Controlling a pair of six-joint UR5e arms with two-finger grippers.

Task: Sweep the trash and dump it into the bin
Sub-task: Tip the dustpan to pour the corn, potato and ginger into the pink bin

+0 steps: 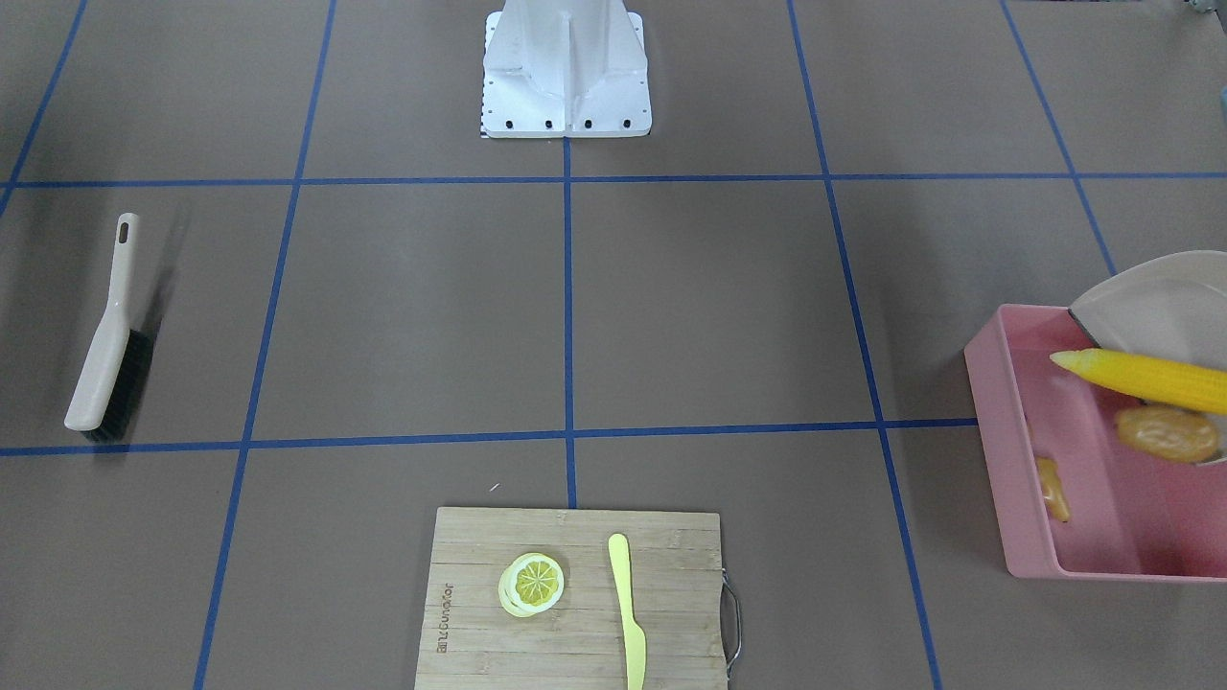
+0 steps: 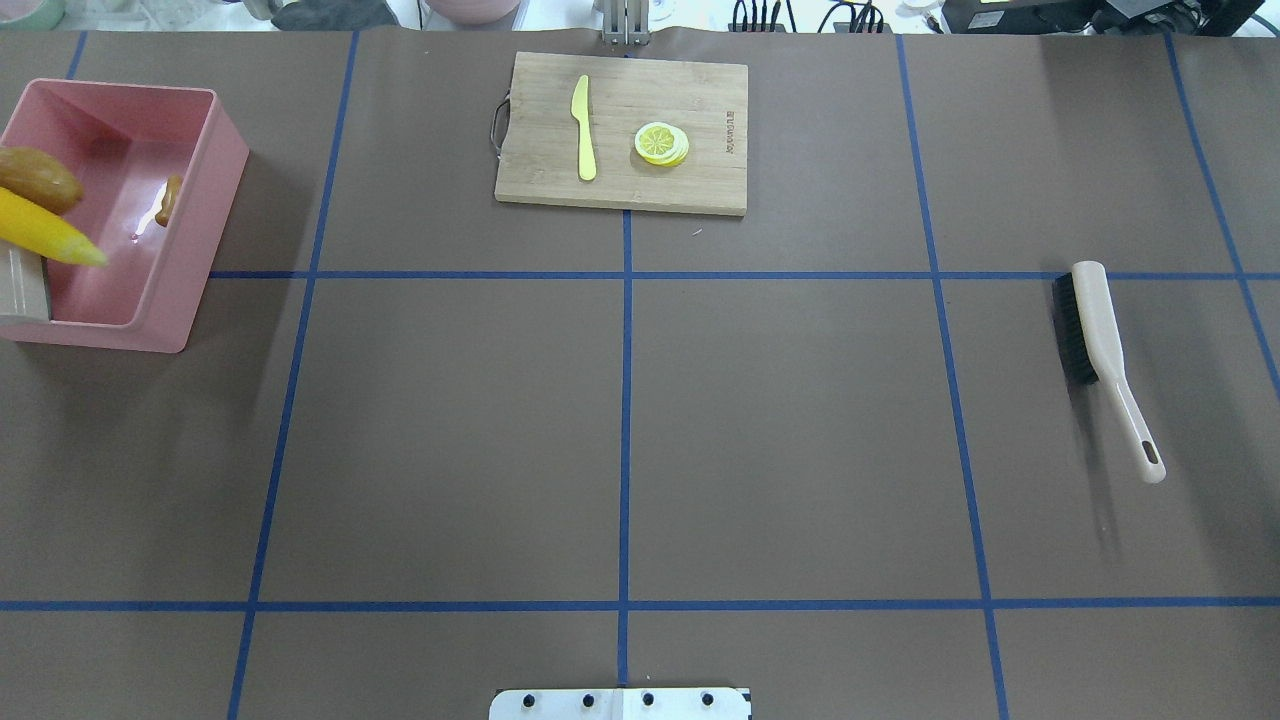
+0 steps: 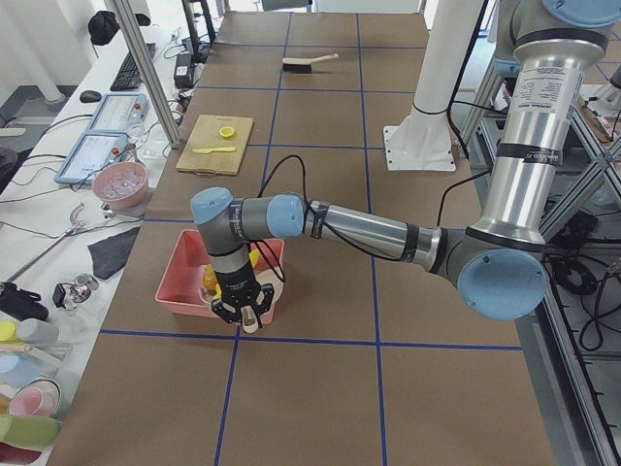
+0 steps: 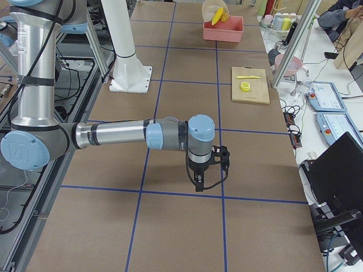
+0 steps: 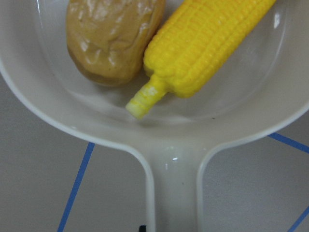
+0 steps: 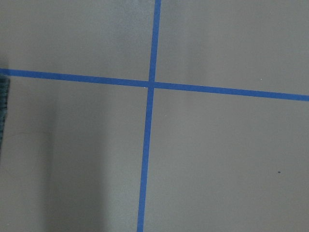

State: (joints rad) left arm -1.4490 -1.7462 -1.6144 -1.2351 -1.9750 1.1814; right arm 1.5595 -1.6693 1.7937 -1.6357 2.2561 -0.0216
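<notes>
The pink bin (image 1: pixel 997 460) stands at the table's end on my left. A beige dustpan (image 1: pixel 1160 297) is tilted over it, with the yellow corn cob (image 1: pixel 1141 376) and the brown potato (image 1: pixel 1168 433) lying in the pan, as the left wrist view shows. The tan ginger root (image 1: pixel 1052 489) lies on the bin's floor. My left gripper (image 3: pixel 243 316) is closed on the dustpan's handle (image 5: pixel 174 193). My right gripper (image 4: pixel 207 170) hangs over bare table, and its state cannot be told.
A beige brush (image 2: pixel 1095 350) with black bristles lies on the table on my right side. A wooden cutting board (image 2: pixel 700 100) at the far edge carries a lemon slice (image 2: pixel 661 143) and a pale yellow knife (image 2: pixel 583 130). The white robot base (image 1: pixel 566 77) stands at mid-table.
</notes>
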